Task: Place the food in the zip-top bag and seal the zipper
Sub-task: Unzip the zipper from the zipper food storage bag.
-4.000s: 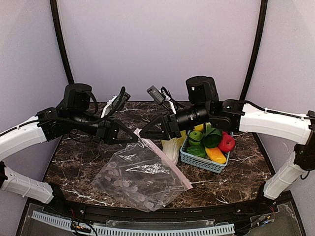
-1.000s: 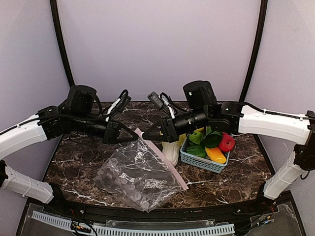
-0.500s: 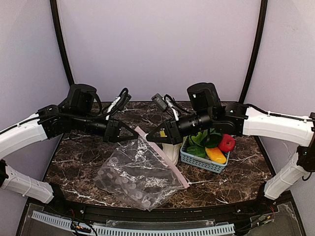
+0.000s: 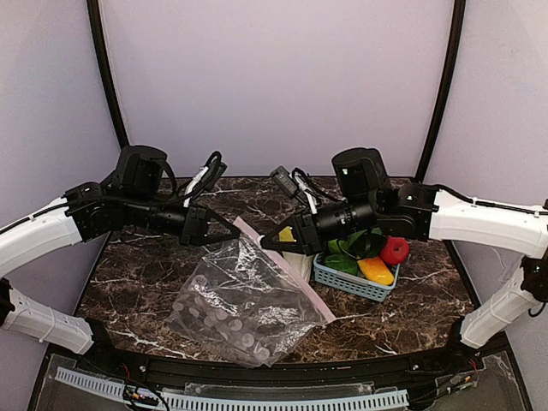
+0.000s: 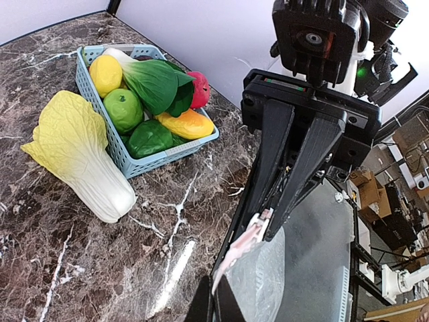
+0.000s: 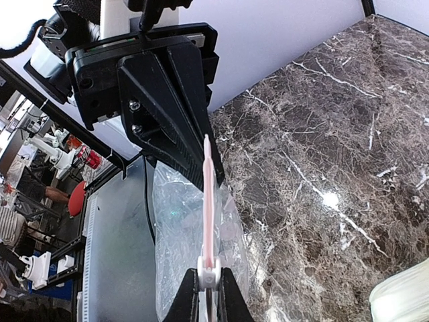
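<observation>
— Where is the zip-top bag [image 4: 235, 300] sitting?
— One bag, hanging at the lower centre of the overhead view, its bottom hanging free above the bench [image 4: 137, 274], its one pink zipper [image 4: 295, 274] running up toward the middle.
— And the claws?
— Two. The left claw [image 4: 232, 234] is clamping the zipper's upper end; the right claw [image 6: 208, 285] is pinching the same strip just beside it.
— The food?
— One napa cabbage [image 5: 80, 157] is lying at the left of the left wrist view, just beside one blue basket [image 5: 175, 149]. Six pieces are sitting inside: lemon [image 5: 106, 72], green apple [image 5: 123, 109], pepper [image 5: 186, 124], red fruit [image 5: 198, 88], leafy vegetable [image 5: 157, 77], dark green piece [image 5: 151, 137].
</observation>
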Robot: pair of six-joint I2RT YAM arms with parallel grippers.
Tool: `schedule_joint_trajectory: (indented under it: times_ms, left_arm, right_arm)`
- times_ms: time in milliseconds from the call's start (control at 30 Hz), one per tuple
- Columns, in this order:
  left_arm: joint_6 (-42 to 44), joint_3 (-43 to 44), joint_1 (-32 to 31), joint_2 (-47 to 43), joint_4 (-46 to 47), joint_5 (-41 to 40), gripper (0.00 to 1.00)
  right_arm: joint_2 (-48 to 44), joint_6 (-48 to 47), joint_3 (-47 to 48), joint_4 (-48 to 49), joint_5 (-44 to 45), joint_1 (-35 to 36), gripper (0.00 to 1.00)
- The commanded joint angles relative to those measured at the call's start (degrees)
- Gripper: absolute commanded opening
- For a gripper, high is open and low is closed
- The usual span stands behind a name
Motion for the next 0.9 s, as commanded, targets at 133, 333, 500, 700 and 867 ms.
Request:
schedule_joint_trajectory:
  times_ms: [133,333,500,700,867]
  left_arm:
    - [-0.9,1.1,2.0,-2.1,-0.1,-2.8,0.01]
    - [-1.3,0.9,3.4,-2.5,-0.6,-3.5,0.01]
    - [-1.4,0.5,4.9,-3.2,-1.1,-4.7,0.01]
    - [-2.2,-1.4,7.3,-4.9,-0.4,-4.8,0.01]
    - [-2.3,-2.0,9.3,-6.1,-0.5,-4.6,0.01]
  right_arm:
    - [-2.9,1.3,-2.9,-0.1,0.6,0.7,0.03]
    - [-4.0,2.0,-4.3,0.5,1.3,0.7,0.03]
    - [-4.7,2.9,-5.4,0.6,1.7,0.8,0.03]
    - [-4.9,3.9,-6.8,0.9,2.0,0.8,0.03]
    - [-5.1,4.7,-7.7,1.3,2.5,0.8,0.03]
